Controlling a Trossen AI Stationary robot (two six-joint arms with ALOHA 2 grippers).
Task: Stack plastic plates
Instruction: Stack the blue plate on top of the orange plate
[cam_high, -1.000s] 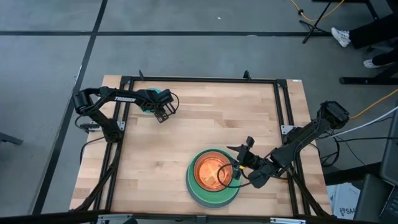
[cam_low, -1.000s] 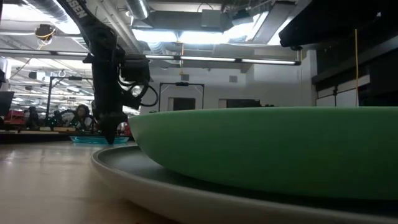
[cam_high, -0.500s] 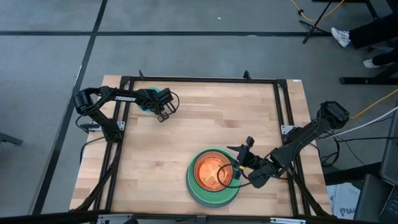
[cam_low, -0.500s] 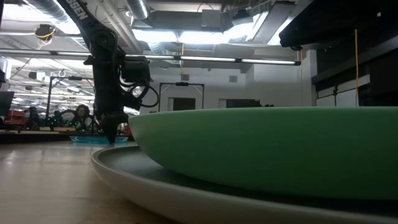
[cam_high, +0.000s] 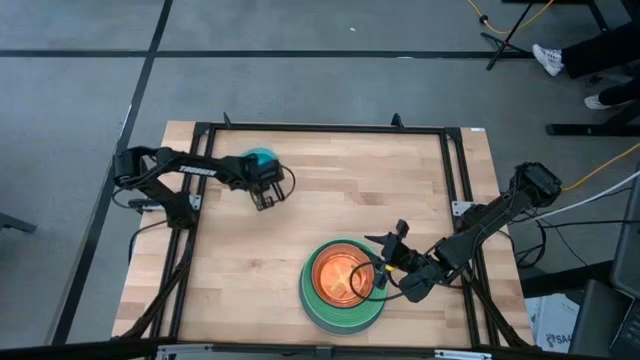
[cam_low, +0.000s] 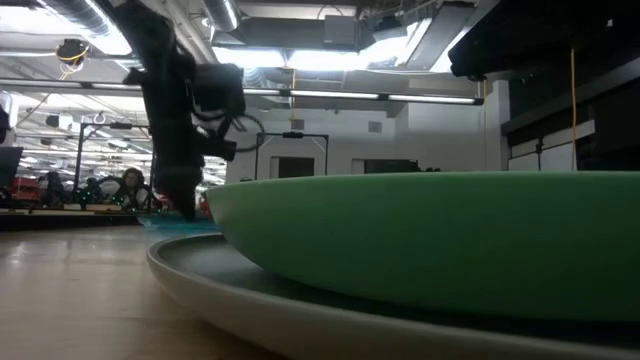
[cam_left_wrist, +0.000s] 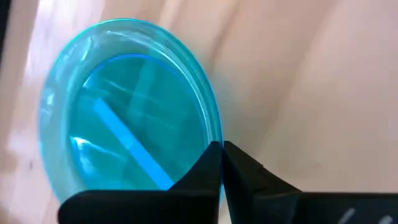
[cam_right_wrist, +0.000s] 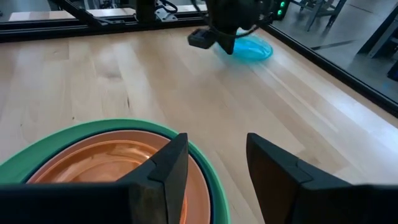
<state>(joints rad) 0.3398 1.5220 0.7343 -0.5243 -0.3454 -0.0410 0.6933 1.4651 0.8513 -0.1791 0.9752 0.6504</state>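
Note:
A small cyan plate (cam_high: 259, 157) lies at the table's far left. It shows large in the left wrist view (cam_left_wrist: 124, 118) and far off in the right wrist view (cam_right_wrist: 249, 47). My left gripper (cam_high: 262, 177) points down over the plate's near-right edge and is shut on it. Near the front edge stands a stack: a large grey plate (cam_high: 312, 312) at the bottom, a mint green plate (cam_high: 340, 247) on it, and an orange translucent plate (cam_high: 338, 277) on top. My right gripper (cam_high: 383, 268) is open and empty, just right of the stack. My left gripper pinches the cyan plate's rim (cam_left_wrist: 210, 138) between its two fingers, one inside the rim and one outside. The fingers come from above, pointing down. I cannot tell whether the plate is clear of the table.
A black metal frame (cam_high: 320, 129) runs along the table's far, left and right edges. In the low view the grey plate (cam_low: 300, 310) and green plate (cam_low: 430, 240) fill the foreground. Bare wood lies between the cyan plate and the stack.
My left gripper has moved toward the table's right edge and a little toward its near edge, and it has closed on the cyan plate. The plate has gone with it toward the right.

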